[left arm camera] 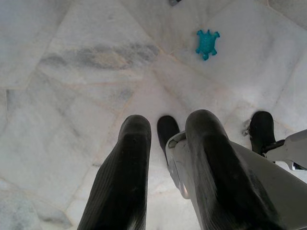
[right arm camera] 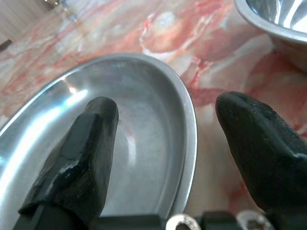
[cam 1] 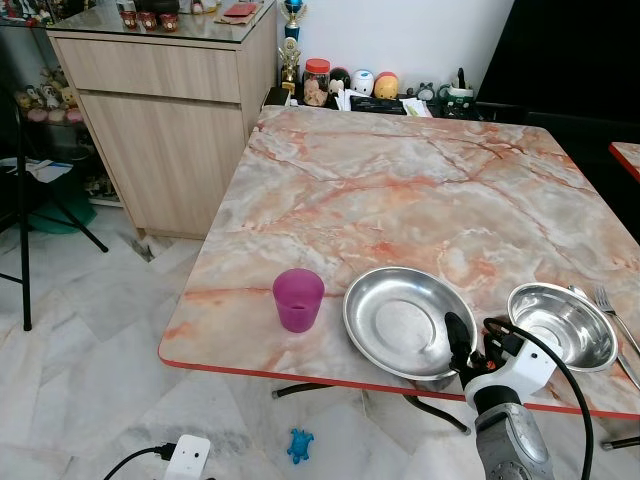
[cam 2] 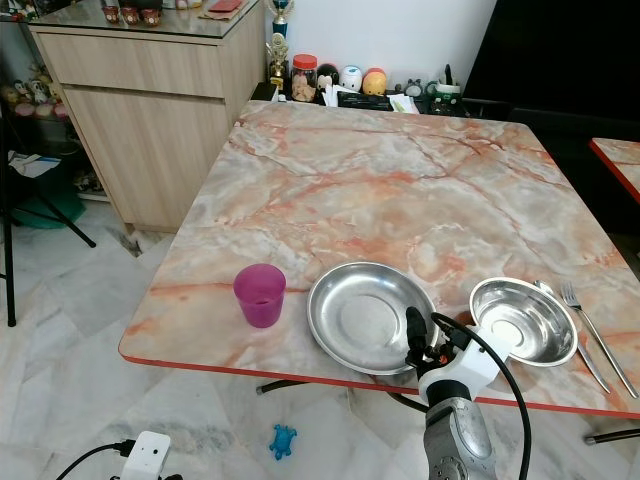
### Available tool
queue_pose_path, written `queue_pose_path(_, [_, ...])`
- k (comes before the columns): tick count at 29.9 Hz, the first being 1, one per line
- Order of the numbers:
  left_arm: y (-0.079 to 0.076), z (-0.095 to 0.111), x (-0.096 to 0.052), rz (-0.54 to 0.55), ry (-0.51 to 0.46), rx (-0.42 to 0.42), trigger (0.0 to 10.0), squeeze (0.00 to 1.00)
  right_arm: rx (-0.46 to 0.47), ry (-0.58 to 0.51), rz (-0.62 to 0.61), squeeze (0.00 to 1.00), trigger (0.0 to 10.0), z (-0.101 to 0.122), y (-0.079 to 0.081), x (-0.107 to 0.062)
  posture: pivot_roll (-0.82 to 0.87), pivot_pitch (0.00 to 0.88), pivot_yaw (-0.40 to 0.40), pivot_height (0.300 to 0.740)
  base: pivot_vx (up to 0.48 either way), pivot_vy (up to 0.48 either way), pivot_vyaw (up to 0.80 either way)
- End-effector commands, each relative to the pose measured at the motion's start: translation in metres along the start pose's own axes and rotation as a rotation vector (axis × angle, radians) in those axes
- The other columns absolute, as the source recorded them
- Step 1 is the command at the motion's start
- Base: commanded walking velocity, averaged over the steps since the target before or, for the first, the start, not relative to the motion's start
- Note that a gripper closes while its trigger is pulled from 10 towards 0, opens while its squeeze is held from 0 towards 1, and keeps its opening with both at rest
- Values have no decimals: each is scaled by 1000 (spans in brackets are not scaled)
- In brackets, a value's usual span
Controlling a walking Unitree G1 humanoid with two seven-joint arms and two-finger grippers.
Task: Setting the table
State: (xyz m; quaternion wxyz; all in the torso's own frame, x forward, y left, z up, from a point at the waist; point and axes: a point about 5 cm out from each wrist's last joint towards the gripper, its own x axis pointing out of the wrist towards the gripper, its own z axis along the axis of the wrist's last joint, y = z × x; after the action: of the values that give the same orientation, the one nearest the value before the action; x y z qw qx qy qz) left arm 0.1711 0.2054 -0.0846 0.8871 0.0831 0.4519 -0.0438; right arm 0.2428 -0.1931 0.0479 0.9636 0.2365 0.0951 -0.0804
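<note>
Right gripper (cam 1: 472, 345): nearest the camera, at the table's near edge; its two black fingers stand apart, one over the inside of the plate, the other outside its rim, nothing clamped yet.
Table (cam 1: 420, 180): marbled pink top with a red edge; everything for the setting sits along its near edge, the far half bare.
Plate (cam 1: 405, 320): round steel plate close to the near edge, between cup and bowl, its nearest rim almost at the red edging. Risk: as I judge it, a push from the fingers instead of a clean pinch could slide the smooth metal on the smooth top, or tip it off the near edge.
Bowl (cam 1: 560, 325): steel, toward the near right corner, just beside the plate. Risk: dragging the plate rightward would knock it.
Cup (cam 1: 298, 299): purple, upright, near the edge to the plate's left, apart from it. Risk: a leftward slide of the plate could topple it.
Fork (cam 1: 612, 312): lying by the bowl's right side with another utensil, near the right edge; a shoved bowl could push them off.
Left gripper (left arm camera: 163, 167): idle, hanging over the floor, fingers slightly parted, holding nothing.
</note>
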Motion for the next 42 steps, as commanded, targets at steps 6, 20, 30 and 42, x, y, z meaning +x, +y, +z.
queue_pose_path(6, [-1, -5, -1, -7, 19, 1, 10000, 0, -12, 13, -23, 0, 10000, -1, -4, 2, 87, 0, -83, 740, 0, 0, 0])
queue_pose_path(20, [-1, -5, -1, -7, 17, 2, 10000, 0, -53, 71, 2, 0, 10000, -6, 1, 12, 90, 0, -84, 740, 0, 0, 0])
queue_pose_path(30, [-1, -6, -1, -9, 19, -1, 10000, 0, -60, 96, 16, 0, 0, -11, 4, 13, 91, 0, -84, 740, 0, 0, 0])
queue_pose_path(42, [-2, -4, -1, -11, 14, 1, 10000, 0, -108, 75, 24, 0, 0, -8, 10, 18, 94, 0, -80, 740, 0, 0, 0])
